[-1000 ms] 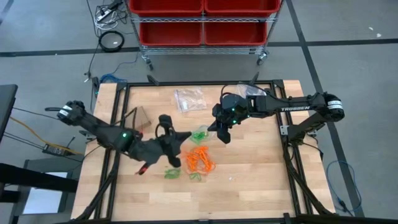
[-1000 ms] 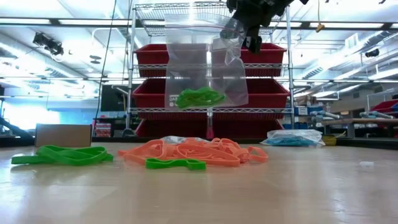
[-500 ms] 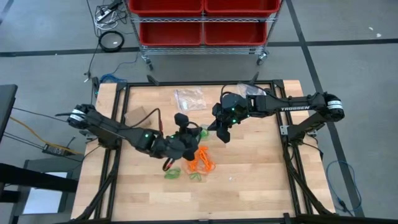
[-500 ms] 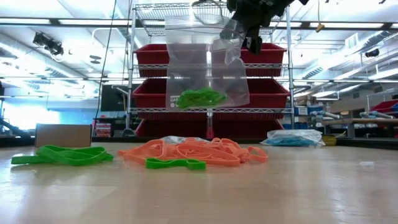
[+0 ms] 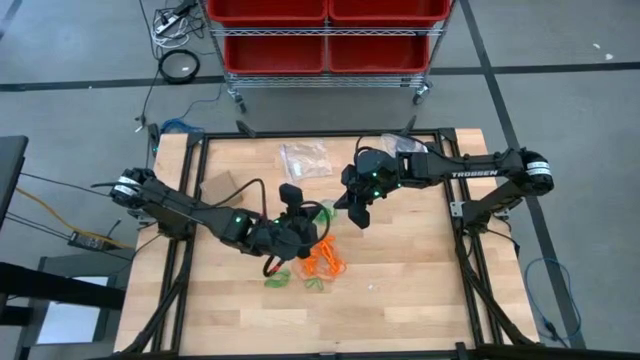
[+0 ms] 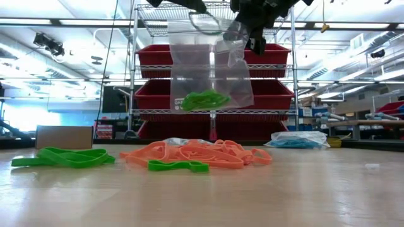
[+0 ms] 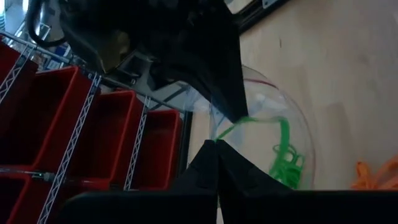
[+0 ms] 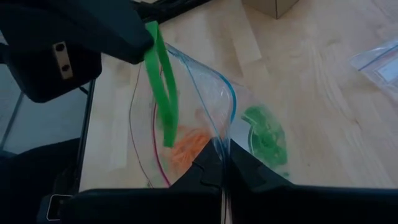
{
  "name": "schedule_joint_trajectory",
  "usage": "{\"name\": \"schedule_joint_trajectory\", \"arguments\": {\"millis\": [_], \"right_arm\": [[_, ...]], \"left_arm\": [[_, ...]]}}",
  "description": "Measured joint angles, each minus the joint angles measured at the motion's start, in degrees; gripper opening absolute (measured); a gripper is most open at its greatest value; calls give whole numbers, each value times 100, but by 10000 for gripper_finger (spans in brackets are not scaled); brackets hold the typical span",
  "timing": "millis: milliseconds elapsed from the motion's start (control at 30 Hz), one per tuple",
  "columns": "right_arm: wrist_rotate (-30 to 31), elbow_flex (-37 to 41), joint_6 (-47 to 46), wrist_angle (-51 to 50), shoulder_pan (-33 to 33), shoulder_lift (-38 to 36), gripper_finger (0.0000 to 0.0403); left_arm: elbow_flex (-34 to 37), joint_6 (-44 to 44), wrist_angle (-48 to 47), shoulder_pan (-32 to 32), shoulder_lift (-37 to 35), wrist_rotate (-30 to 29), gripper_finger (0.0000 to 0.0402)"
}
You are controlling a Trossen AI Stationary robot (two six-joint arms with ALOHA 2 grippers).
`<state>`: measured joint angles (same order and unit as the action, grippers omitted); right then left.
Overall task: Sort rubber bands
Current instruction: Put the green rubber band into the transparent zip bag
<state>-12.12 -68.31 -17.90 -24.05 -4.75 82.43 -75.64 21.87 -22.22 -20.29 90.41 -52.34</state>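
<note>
**Green band hanging right over the bag mouth**

A green rubber band (image 8: pixel 160 87) dangles from the left gripper (image 8: pixel 134 40), pinched tight, just above the open clear bag (image 8: pixel 205 118). The right gripper (image 8: pixel 222 163) is clamped on the bag's rim, holding it up off the table (image 5: pixel 400 270). More green bands (image 6: pixel 203 99) sit in the bag's bottom. Orange bands (image 6: pixel 196 153) and loose green ones (image 6: pixel 63 156) lie on the wood.
</note>
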Motion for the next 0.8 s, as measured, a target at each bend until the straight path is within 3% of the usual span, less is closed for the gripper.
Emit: {"name": "schedule_joint_trajectory", "arguments": {"millis": [200, 567, 800], "right_arm": [[-2, 0, -1, -2, 0, 0, 0], [-2, 0, 1, -19, 0, 0, 0], [-4, 0, 38, -104, 0, 0, 0]], "left_arm": [[0, -29, 32, -40, 0, 539, 29], [0, -578, 165, -161, -150, 537, 153], [0, -1310, -35, -785, -606, 940, 161]]}}
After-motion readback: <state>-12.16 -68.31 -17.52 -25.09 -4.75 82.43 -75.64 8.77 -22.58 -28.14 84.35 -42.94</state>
